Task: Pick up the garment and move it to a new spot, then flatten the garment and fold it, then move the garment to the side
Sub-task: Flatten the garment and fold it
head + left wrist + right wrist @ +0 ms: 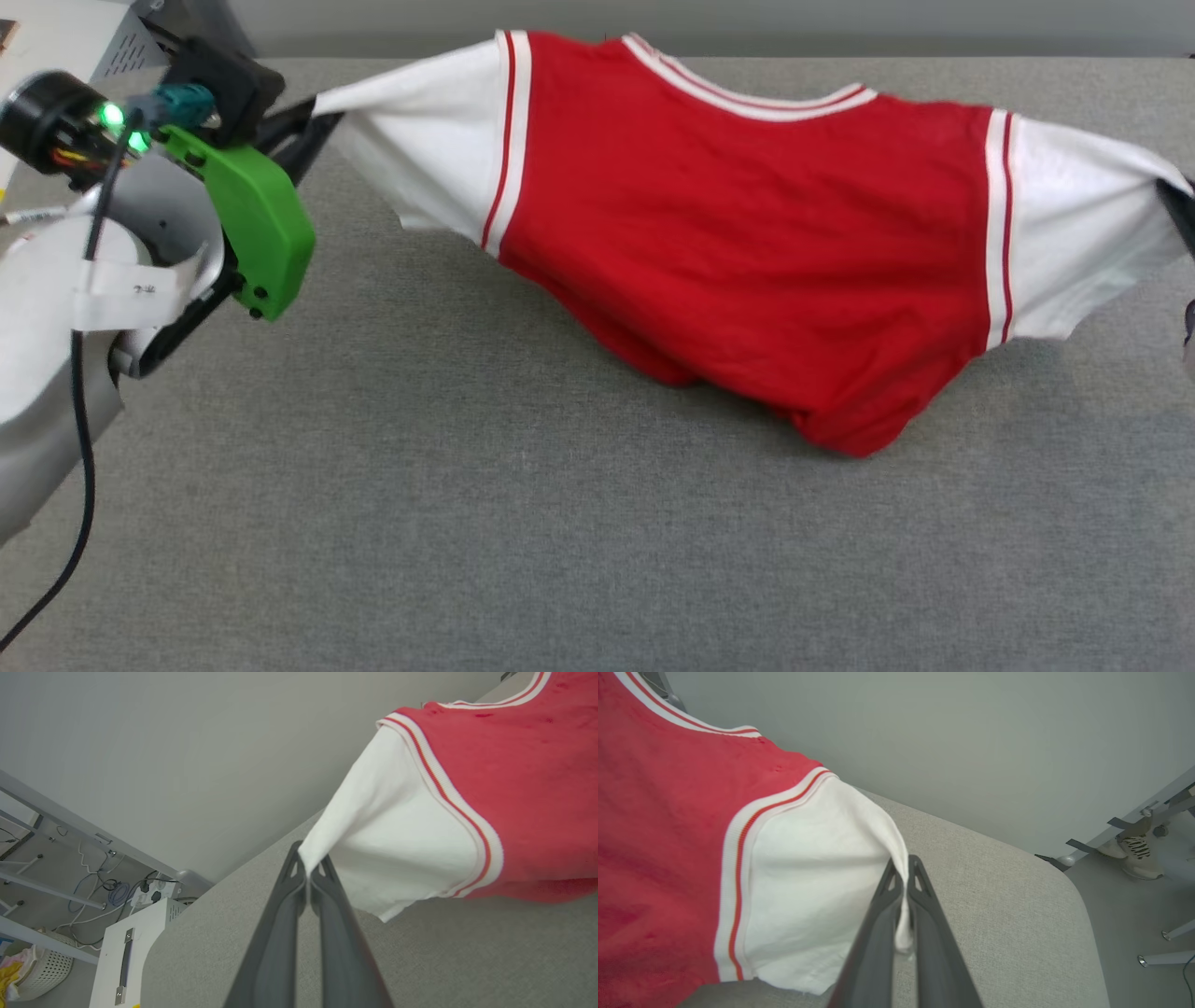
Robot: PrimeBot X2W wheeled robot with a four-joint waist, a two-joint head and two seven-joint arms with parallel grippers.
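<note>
The garment [738, 233], a red jersey with white sleeves and striped trim, hangs stretched between my two grippers above the grey table [467, 523]; its lower hem sags onto the cloth surface. My left gripper [322, 117] is shut on the tip of one white sleeve [387, 849], with its dark fingers [289, 905] pinched together on the fabric. At the far right edge of the head view my right gripper [1178, 201] is shut on the other white sleeve [817, 882], cloth caught between its fingers [882, 914].
A white cabinet [126, 952] and a laundry basket [37, 970] stand off the table's left end, with cables on the floor. Past the table's rounded right corner, a person's shoe [1134, 851] and chair legs [1167, 952] show on the floor.
</note>
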